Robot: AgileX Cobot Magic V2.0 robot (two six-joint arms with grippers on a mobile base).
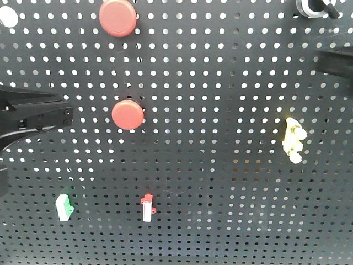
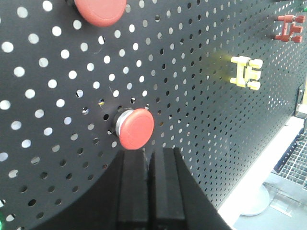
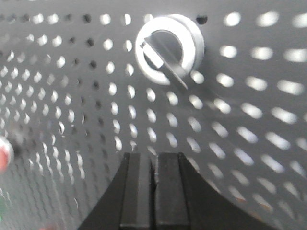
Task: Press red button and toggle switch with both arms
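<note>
We see the pegboard [image 1: 220,83] head-on from the front camera, set back enough to take in most of it. Our left wrist camera looks along the left end effector [image 2: 149,152], close to the board, with the red button [image 2: 136,128] just ahead of its tips. The front view shares that button. Our right wrist camera, close and blurred, sits behind the right end effector [image 3: 154,155] and faces the switch [image 3: 168,48] ahead and above, which the front view cuts off at its top edge.

The left gripper [image 2: 149,155] is black. Just above its fingers [image 2: 132,187] is a red button [image 2: 136,128] with a silver collar. The pegboard [image 2: 201,120] is dark grey, dotted with even holes. Above the black right gripper [image 3: 154,160] is a white-ringed grey toggle switch [image 3: 168,48].
</note>
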